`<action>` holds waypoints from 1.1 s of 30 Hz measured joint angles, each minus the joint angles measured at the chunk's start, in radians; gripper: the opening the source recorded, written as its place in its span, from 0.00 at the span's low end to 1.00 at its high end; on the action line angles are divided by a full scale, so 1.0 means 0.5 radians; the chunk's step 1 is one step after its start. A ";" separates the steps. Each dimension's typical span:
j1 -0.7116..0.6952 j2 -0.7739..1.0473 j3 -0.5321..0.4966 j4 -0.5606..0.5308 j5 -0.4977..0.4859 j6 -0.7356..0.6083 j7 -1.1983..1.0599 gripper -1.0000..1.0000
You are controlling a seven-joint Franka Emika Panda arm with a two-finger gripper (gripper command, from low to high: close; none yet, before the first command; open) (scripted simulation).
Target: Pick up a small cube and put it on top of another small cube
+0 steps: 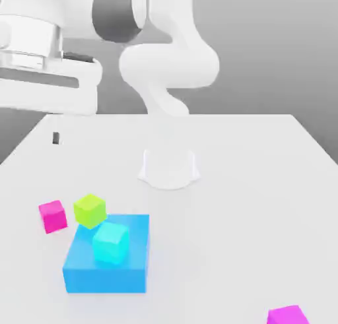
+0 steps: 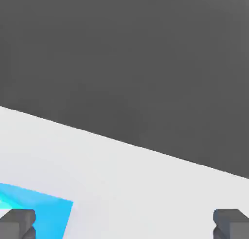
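One small magenta-pink cube [image 1: 53, 216] lies on the white table [image 1: 251, 204] at the exterior view's left, beside a lime-green cube [image 1: 90, 210]. A second small magenta cube [image 1: 288, 315] sits at the front right, cut by the picture's edge. In the hand view my gripper [image 2: 124, 224] stands open, its two dark fingertips [image 2: 17, 223] far apart with nothing between them. It hangs well above the table, and a corner of the blue block [image 2: 41, 211] shows past one fingertip.
A large blue block [image 1: 109, 257] lies front left with a cyan cube [image 1: 110, 242] on top of it. The arm's white base [image 1: 169, 165] stands at mid-table, its body [image 1: 46, 59] overhead at upper left. A dark gripper fingertip hangs far left.
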 joint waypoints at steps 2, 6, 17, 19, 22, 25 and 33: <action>-0.013 0.092 -0.109 -0.066 -0.005 0.067 -0.171 0.50; -0.025 0.287 -0.331 -0.198 0.028 0.204 -0.543 0.50; -0.576 1.020 0.107 -0.347 1.185 0.646 -1.978 0.50; -0.834 1.159 0.418 -0.306 1.412 0.748 -2.153 0.50; -0.943 1.222 0.548 -0.286 1.509 0.795 -2.230 0.00; -0.943 1.221 0.548 -0.286 1.510 0.790 -2.232 0.00; -0.627 0.838 0.044 -0.399 0.727 0.545 -1.646 0.00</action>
